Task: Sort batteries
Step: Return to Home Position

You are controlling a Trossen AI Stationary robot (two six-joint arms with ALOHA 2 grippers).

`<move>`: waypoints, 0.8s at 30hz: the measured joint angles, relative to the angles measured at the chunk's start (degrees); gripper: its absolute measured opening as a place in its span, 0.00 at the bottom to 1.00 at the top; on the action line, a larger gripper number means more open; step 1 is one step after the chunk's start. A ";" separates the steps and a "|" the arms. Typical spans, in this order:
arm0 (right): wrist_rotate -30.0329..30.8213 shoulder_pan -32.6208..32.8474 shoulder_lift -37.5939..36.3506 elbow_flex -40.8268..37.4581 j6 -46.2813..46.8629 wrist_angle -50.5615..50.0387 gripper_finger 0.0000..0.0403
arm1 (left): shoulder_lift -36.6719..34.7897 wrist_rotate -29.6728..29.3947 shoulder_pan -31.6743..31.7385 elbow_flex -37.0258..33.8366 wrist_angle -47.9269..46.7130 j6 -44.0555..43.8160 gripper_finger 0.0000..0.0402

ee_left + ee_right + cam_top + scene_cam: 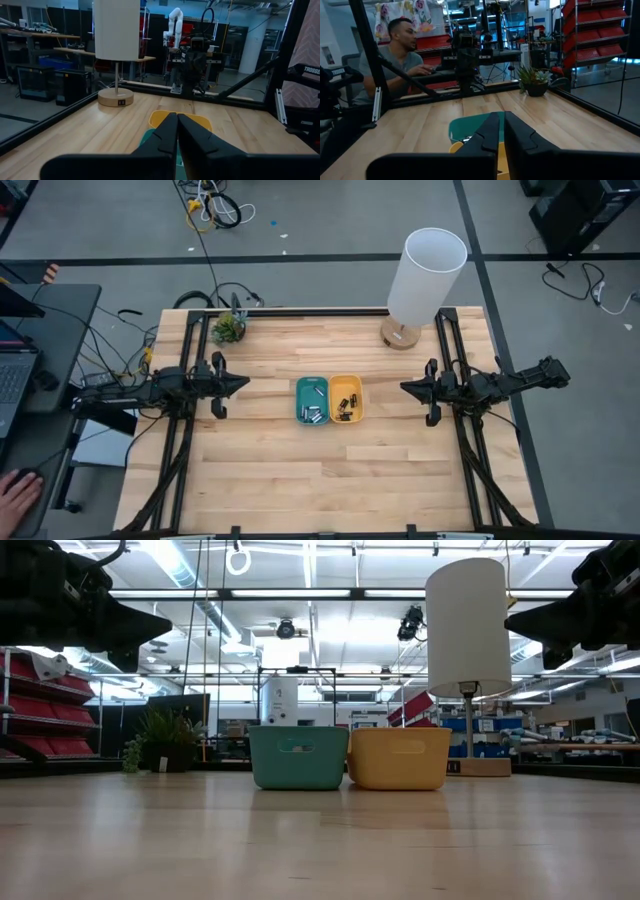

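Observation:
The batteries lie inside two small trays at the table's middle: silvery ones (312,414) in the teal tray (299,401), dark ones (346,408) in the yellow tray (357,398). In the low view only the walls of the teal tray (298,757) and the yellow tray (399,758) show. My left gripper (245,383) hovers shut to the left of the trays, pointing at them. My right gripper (403,387) hovers shut on their right. In the wrist views the left gripper (177,117) and right gripper (501,116) have their fingertips together, above the table.
A white lamp (425,275) with a wooden base stands at the far right of the table. A small potted plant (228,328) sits at the far left. A person (400,55) sits beyond the left edge, a hand (15,495) on a desk.

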 joint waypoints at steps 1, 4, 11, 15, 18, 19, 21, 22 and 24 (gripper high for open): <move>0.00 0.00 0.00 0.00 0.00 0.00 0.04 | 0.00 -0.02 -0.02 0.00 -0.02 0.00 0.07; 0.00 -0.01 0.00 0.00 0.00 -0.01 0.04 | -0.01 -0.01 -0.01 0.00 -0.01 0.00 0.07; 0.00 -0.01 0.00 0.02 0.00 -0.01 0.04 | 0.00 -0.02 -0.01 0.00 0.00 0.00 0.07; 0.00 -0.01 -0.01 0.02 0.00 0.00 0.03 | 0.00 -0.02 0.00 0.00 0.00 0.00 0.07; 0.00 -0.01 0.00 0.02 0.00 0.00 0.03 | -0.02 -0.01 -0.01 0.00 0.00 0.00 0.07; 0.00 -0.01 0.00 0.02 0.00 0.01 0.03 | 0.00 -0.02 0.00 0.00 -0.01 0.00 0.07; 0.00 0.01 0.00 0.02 0.00 -0.01 0.03 | -0.01 -0.01 -0.01 0.00 0.00 0.00 0.07; 0.00 -0.01 0.00 0.02 0.00 0.00 0.04 | -0.02 -0.02 0.00 0.00 -0.02 0.00 0.07; 0.00 0.01 0.00 0.02 0.00 0.01 0.04 | -0.02 0.00 -0.02 0.00 -0.02 0.00 0.07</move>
